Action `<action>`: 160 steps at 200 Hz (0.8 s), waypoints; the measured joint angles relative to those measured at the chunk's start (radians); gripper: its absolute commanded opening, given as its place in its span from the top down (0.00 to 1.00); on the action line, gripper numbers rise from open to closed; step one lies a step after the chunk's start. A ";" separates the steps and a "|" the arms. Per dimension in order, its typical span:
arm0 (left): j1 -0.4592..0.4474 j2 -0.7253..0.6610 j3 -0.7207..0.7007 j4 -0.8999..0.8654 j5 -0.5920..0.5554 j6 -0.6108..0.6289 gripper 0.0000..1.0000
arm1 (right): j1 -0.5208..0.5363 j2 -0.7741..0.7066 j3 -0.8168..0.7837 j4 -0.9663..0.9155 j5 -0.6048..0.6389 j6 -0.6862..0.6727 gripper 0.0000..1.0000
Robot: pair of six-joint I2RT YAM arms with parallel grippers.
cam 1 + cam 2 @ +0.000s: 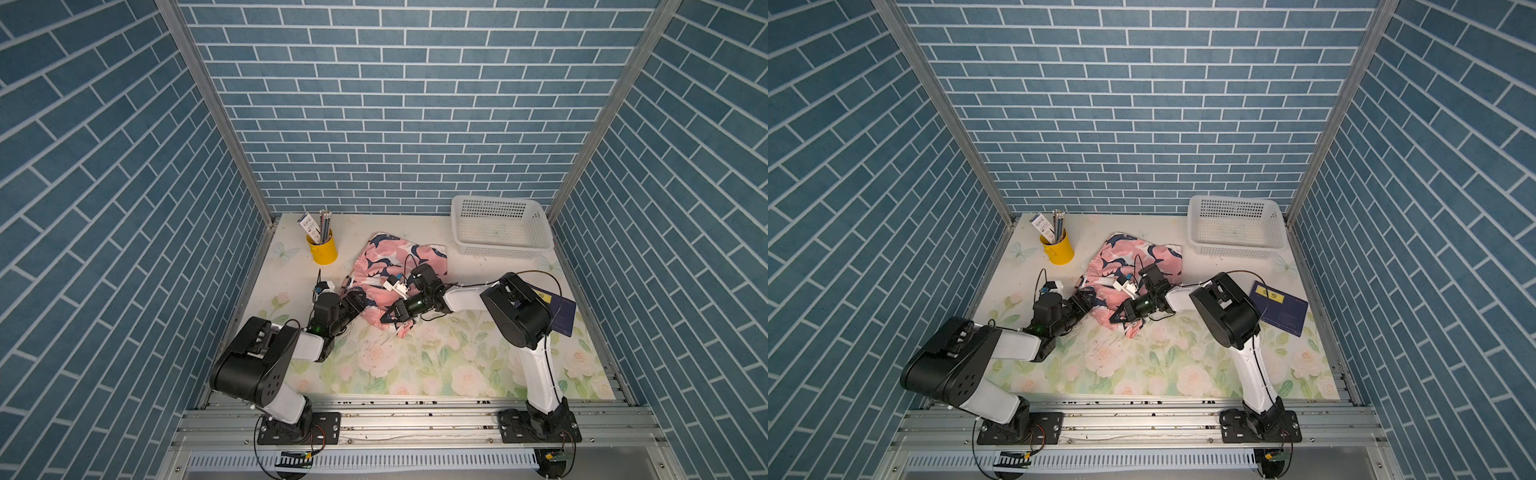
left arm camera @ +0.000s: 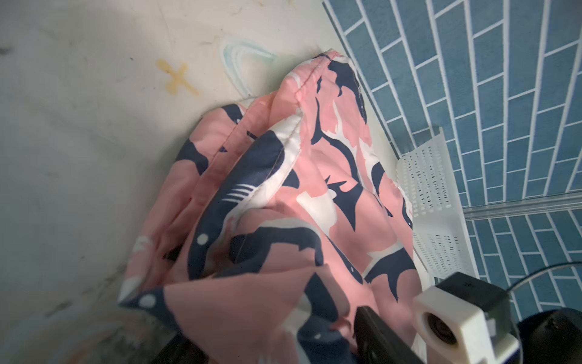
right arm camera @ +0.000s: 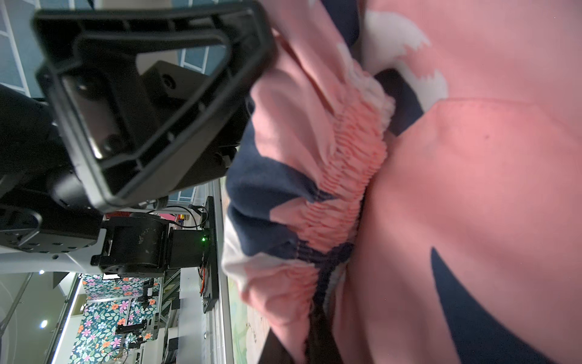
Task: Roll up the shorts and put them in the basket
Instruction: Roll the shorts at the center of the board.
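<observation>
The pink shorts (image 1: pixel 399 257) (image 1: pixel 1138 257), printed with navy-and-white sharks, lie crumpled mid-table in both top views. My left gripper (image 1: pixel 356 301) (image 1: pixel 1084 300) sits at their near-left edge. In the left wrist view its jaws (image 2: pixel 274 340) stand wide apart, open, with a fold of the shorts (image 2: pixel 315 189) lying between them. My right gripper (image 1: pixel 388 318) (image 1: pixel 1119 316) is at the near edge, shut on the gathered waistband of the shorts (image 3: pixel 346 151); its fingertips (image 3: pixel 299 340) are mostly hidden by cloth. One left finger (image 3: pixel 151 104) shows close beside that waistband.
A yellow cup (image 1: pixel 322 249) (image 1: pixel 1057 251) holding pencils stands at the back left. A white mesh basket (image 1: pixel 500 226) (image 1: pixel 1235 226) (image 2: pixel 434 201) sits at the back right, close to the shorts. A dark blue book (image 1: pixel 559 316) (image 1: pixel 1281 307) lies by the right arm. Blue brick walls enclose the floral table (image 1: pixel 415 361).
</observation>
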 measured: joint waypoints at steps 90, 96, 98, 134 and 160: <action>-0.003 0.063 0.167 -0.202 0.025 -0.001 1.00 | -0.042 -0.008 -0.010 -0.036 0.076 -0.022 0.69; -0.003 0.063 0.187 -0.239 0.028 0.003 1.00 | -0.044 -0.014 -0.010 -0.055 0.098 -0.039 0.67; -0.003 0.063 0.195 -0.254 0.029 0.004 1.00 | -0.044 -0.018 -0.009 -0.066 0.109 -0.040 0.67; -0.004 0.064 0.303 -0.447 0.032 0.029 1.00 | -0.038 -0.116 -0.011 -0.197 0.310 -0.145 0.53; -0.004 0.070 0.342 -0.526 0.033 0.035 1.00 | -0.003 -0.237 -0.061 -0.238 0.512 -0.232 0.51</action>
